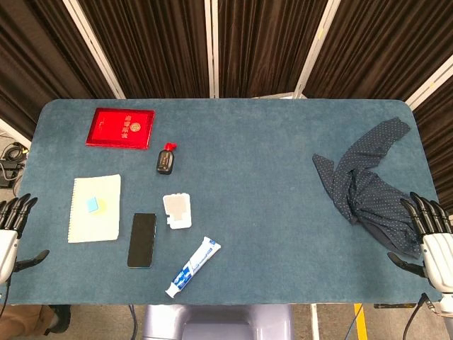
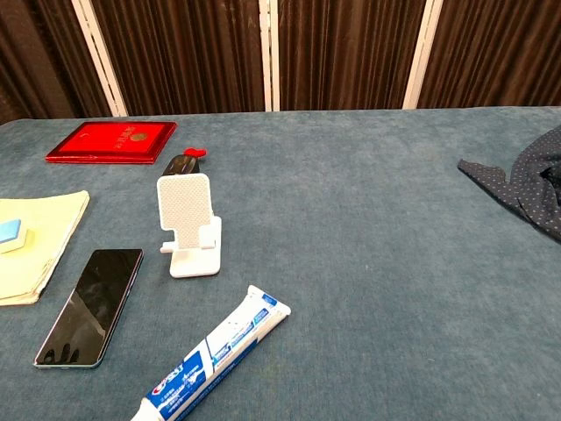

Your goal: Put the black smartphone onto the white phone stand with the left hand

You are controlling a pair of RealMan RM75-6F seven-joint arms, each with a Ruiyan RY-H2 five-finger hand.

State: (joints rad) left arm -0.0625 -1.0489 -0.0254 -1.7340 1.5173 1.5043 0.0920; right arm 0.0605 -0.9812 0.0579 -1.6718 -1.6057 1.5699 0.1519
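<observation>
Fingers of both hands were spread w/ nothing in them. Head view: left hand (image 1: 10,230) sat at the table's (image 1: 269,184) left edge, right hand (image 1: 433,239) at the right edge, next to a dark dotted cloth (image 1: 368,188). Phone (image 1: 142,239) lay flat, screen up, near the front-left, just left of the stand (image 1: 177,211) and apart from it. Notepad (image 1: 95,207) lay left of the phone, toothpaste (image 1: 193,266) near its lower right. Red booklet (image 1: 121,127) lay at the back left, w/ a small black item w/ red cap (image 1: 165,160) beside it.

Chest view: no hands showed. Stand (image 2: 190,226) stood upright, unloaded. Phone (image 2: 90,305) lay to its lower left; toothpaste (image 2: 213,353) in front; booklet (image 2: 112,141) behind; notepad (image 2: 35,241) at the left; cloth (image 2: 526,180) at the right.
</observation>
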